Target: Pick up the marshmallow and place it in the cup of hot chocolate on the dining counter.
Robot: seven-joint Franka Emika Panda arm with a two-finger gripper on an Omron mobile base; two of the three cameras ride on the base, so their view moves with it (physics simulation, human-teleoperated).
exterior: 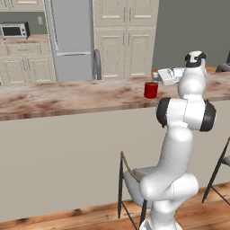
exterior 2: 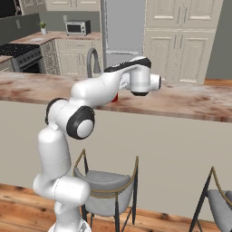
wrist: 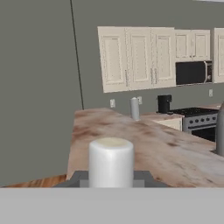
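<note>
Simulated kitchen, robot arm (exterior: pixel 179 148) at the long bench (exterior: pixel 67 96), three views of one moment.

**Left base view.** The white arm rises from the floor at the lower right and reaches up over the marbled brown-and-cream top of the bench. The cup of hot chocolate (exterior: pixel 151 90), a small red mug, stands upright on the bench top near its front edge, just left of the arm's upper links. Behind the bench stand a grey refrigerator (exterior: pixel 72 40) and cream cabinets (exterior: pixel 126 40); a microwave (exterior: pixel 13 30) sits on the far worktop at the upper left. A chair (exterior: pixel 130 179) stands on the wooden floor against the beige front panel.

**Right base view.** The arm bends across the bench top, and only a red sliver of the cup (exterior 2: pixel 115 97) shows behind its forearm. Two chairs (exterior 2: pixel 106 190) stand below the bench.

**Hand view.** The hand (wrist: pixel 111 177) is pressed together on the marshmallow (wrist: pixel 111 157). This white piece with a cream top sits upright between the two dark fingertips (wrist: pixel 78 178), held above the bench top (wrist: pixel 148 144), which runs away from the camera. Farther along stand a grey cylinder (wrist: pixel 134 108), a dark appliance (wrist: pixel 164 104) and a stove (wrist: pixel 199 116).
</note>
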